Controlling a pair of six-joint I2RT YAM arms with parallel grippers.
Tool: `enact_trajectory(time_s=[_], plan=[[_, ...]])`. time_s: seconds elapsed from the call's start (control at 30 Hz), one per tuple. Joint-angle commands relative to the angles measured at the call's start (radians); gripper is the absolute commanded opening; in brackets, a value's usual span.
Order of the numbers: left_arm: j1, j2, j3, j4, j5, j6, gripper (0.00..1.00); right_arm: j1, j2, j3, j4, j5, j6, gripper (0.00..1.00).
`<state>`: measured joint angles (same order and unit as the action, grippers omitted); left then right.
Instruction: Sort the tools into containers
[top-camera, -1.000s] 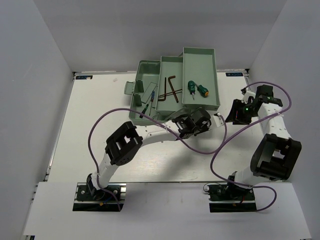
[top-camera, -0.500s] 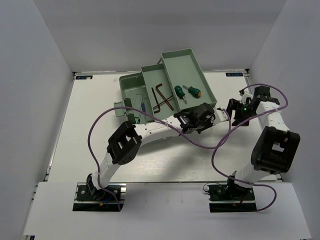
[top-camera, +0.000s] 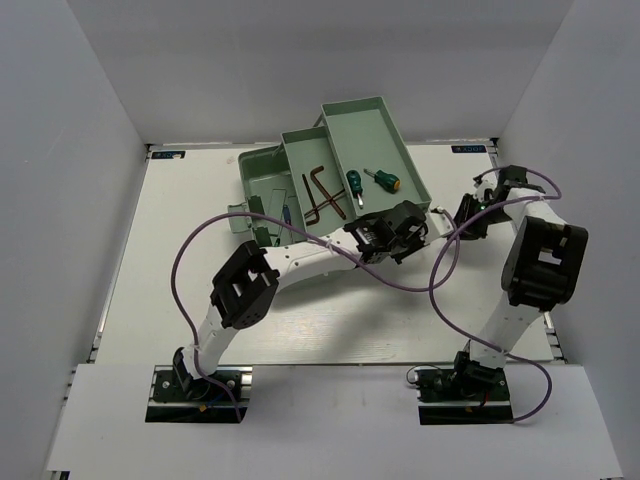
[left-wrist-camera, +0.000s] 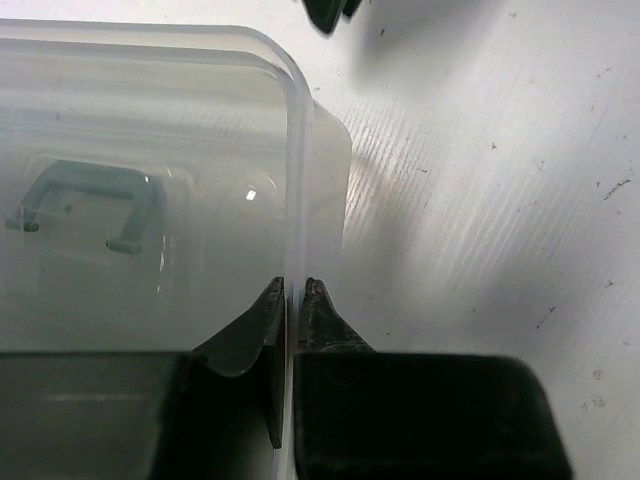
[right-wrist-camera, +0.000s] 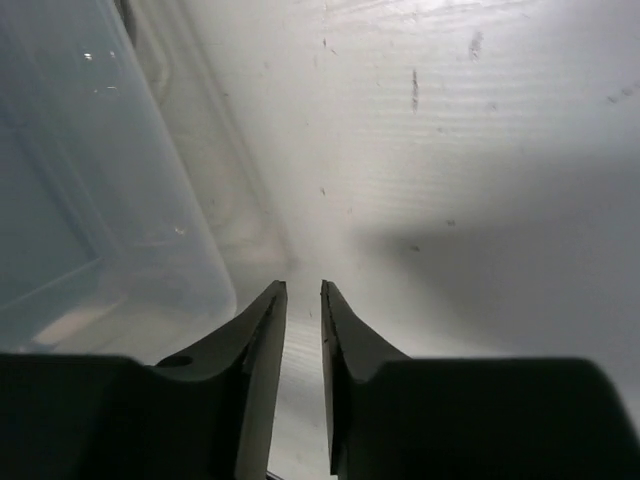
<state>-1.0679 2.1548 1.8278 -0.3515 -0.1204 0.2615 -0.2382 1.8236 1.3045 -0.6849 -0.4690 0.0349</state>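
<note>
The pale green cantilever toolbox (top-camera: 365, 135) stands open at the back, turned at an angle. Its middle tray (top-camera: 300, 150) holds dark hex keys (top-camera: 322, 195). Its upper tray holds two green-handled screwdrivers (top-camera: 354, 185). A blue-handled precision screwdriver (top-camera: 286, 213) lies in the lower left compartment. My left gripper (top-camera: 412, 228) (left-wrist-camera: 295, 290) is shut on the edge of the translucent lid (left-wrist-camera: 150, 200), whose green handle (left-wrist-camera: 85, 200) shows through it. My right gripper (top-camera: 466, 212) (right-wrist-camera: 300, 290) hangs just right of the lid (right-wrist-camera: 90, 200), jaws a narrow gap apart, with only table between them.
White walls close in the table on the left, back and right. A purple cable (top-camera: 440, 265) loops from the right arm across the middle of the table towards the left arm. The white table (top-camera: 150, 250) stretches left of the toolbox.
The toolbox has swung counterclockwise and shifted left with my left gripper on its lid. My right gripper has moved down and towards the lid.
</note>
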Motion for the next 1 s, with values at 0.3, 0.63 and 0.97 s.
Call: enact_trajectory(time_s=[0.3,0.63,0.97], plan=[[0.014,-0.239,0.113,0.121,-0.024,-0.053,0.00,0.111,0.186,0.098,0.051,-0.270,0.006,0.22],[0.014,-0.239,0.113,0.082,-0.006,-0.105,0.00,0.209,0.316,0.125,0.231,-0.622,0.134,0.21],[0.014,-0.239,0.113,0.039,0.004,-0.140,0.20,0.237,0.414,0.131,0.502,-0.787,0.334,0.24]])
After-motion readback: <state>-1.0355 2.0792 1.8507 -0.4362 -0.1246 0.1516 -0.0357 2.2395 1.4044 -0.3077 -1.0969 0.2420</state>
